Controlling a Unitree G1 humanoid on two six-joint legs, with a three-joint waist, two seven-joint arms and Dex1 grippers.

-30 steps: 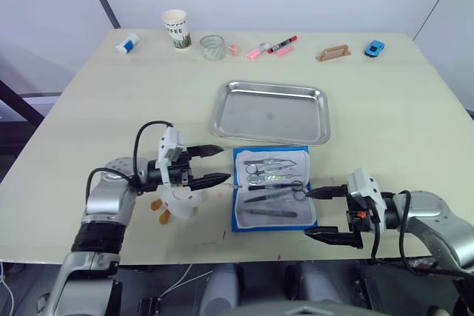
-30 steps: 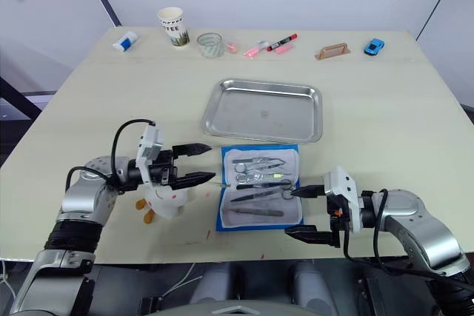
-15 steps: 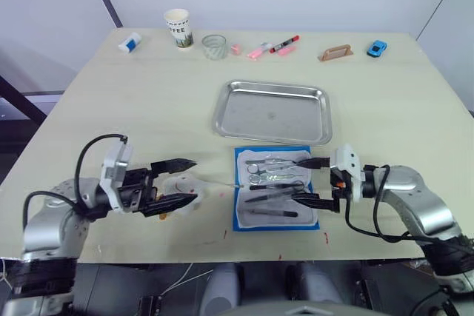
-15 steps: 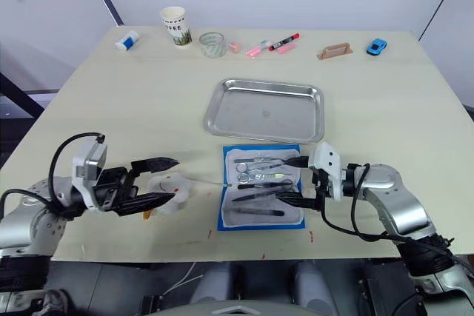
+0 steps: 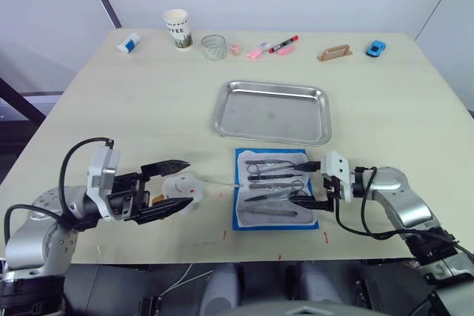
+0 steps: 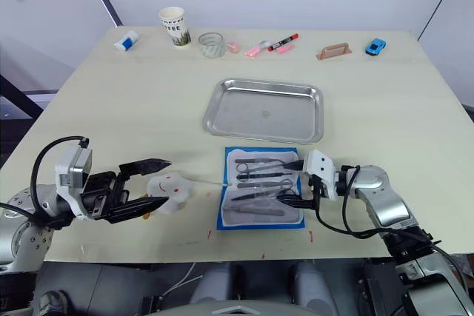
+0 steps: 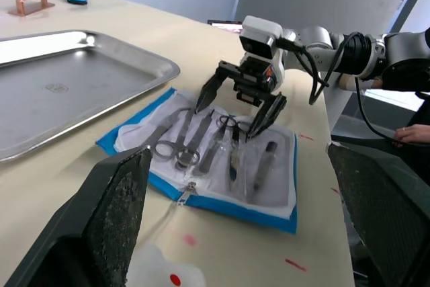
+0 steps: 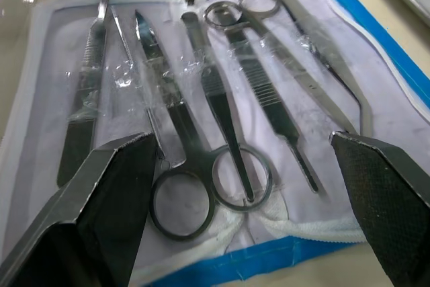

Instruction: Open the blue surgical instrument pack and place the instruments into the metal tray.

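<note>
The blue surgical instrument pack (image 5: 275,189) lies unzipped and spread flat near the front edge of the counter (image 5: 133,101), its pale lining up, so the opening step looks done. The instruments (image 8: 222,105) sit in a row on that lining: ring-handled scissors and forceps, tweezers and a dark-handled tool, apparently tucked under clear retaining strips, though the strips are hard to make out. None has left the pack.

The right gripper (image 5: 312,183) is at the pack's right edge, jaws spread wide over the ring handles and holding nothing. The left gripper (image 5: 172,188) hovers well to the left of the pack, also wide open and empty, its fingers either side of a small white object with red dots (image 5: 183,186) that sits on the counter just left of the pack.

Just beyond the pack, close to its far edge, stands the metal tray (image 5: 271,112), with no instrument in it. Every transfer is therefore left to do; the likely next step is a pinch on one of the ring handles.

Far beyond the pack, along the counter's back edge, are a paper cup (image 5: 176,28), a glass (image 5: 212,46), pink and red markers (image 5: 270,48) and a small blue toy car (image 5: 375,48).
</note>
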